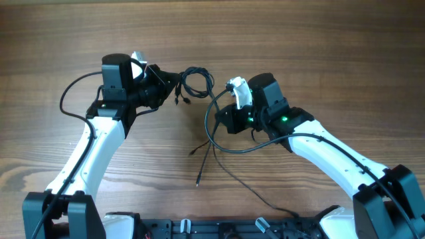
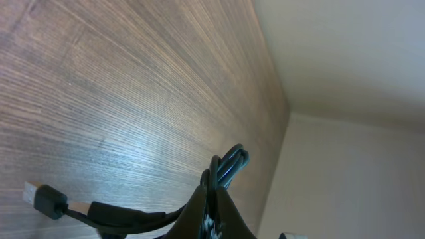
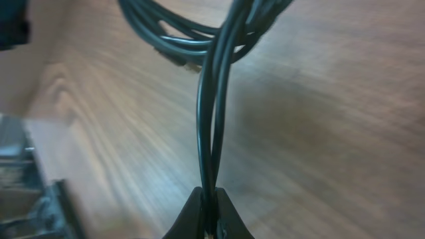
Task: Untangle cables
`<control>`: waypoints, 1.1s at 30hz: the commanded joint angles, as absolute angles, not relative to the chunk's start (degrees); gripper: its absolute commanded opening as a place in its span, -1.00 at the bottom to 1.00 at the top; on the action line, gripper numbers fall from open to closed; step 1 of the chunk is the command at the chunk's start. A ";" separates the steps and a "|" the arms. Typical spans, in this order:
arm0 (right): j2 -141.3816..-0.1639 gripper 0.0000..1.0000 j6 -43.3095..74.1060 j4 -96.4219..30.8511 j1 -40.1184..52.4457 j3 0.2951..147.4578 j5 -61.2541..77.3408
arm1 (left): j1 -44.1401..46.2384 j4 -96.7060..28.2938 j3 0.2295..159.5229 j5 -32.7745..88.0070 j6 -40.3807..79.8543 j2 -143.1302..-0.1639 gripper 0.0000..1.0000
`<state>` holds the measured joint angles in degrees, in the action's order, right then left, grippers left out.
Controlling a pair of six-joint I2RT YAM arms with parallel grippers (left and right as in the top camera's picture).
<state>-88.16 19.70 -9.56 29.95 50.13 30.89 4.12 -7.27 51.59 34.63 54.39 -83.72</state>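
Thin black cables [image 1: 196, 82] form a small coil between the two arms. Longer strands [image 1: 214, 133] trail toward the table's front, with plug ends lying on the wood. My left gripper [image 1: 174, 84] is shut on the coil's left side. In the left wrist view its jaws [image 2: 216, 207] pinch a bent loop of cables [image 2: 232, 162], and a USB plug [image 2: 41, 197] hangs to the left. My right gripper [image 1: 224, 114] is shut on strands below the coil. In the right wrist view the jaws [image 3: 209, 209] clamp two parallel strands [image 3: 212, 119] that run up to the coil.
The wooden table [image 1: 319, 46] stretches all around. Loose cable ends [image 1: 198, 180] lie near the front centre. The thicker arm cables [image 1: 73, 93] loop beside each arm. The arm bases [image 1: 60, 212] stand at the front corners.
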 commanded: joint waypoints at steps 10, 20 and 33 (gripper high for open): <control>-87.83 -0.91 31.73 -2.59 28.75 50.04 45.56 | 10.11 -6.61 51.77 37.01 39.27 -82.81 -0.92; -87.85 -0.91 37.98 -1.48 20.73 50.04 48.62 | 13.13 -5.91 51.77 44.29 26.79 -82.81 -0.92; -87.85 -0.91 39.38 2.20 18.35 50.04 50.09 | 12.40 -6.00 51.77 47.97 21.47 -82.81 -0.92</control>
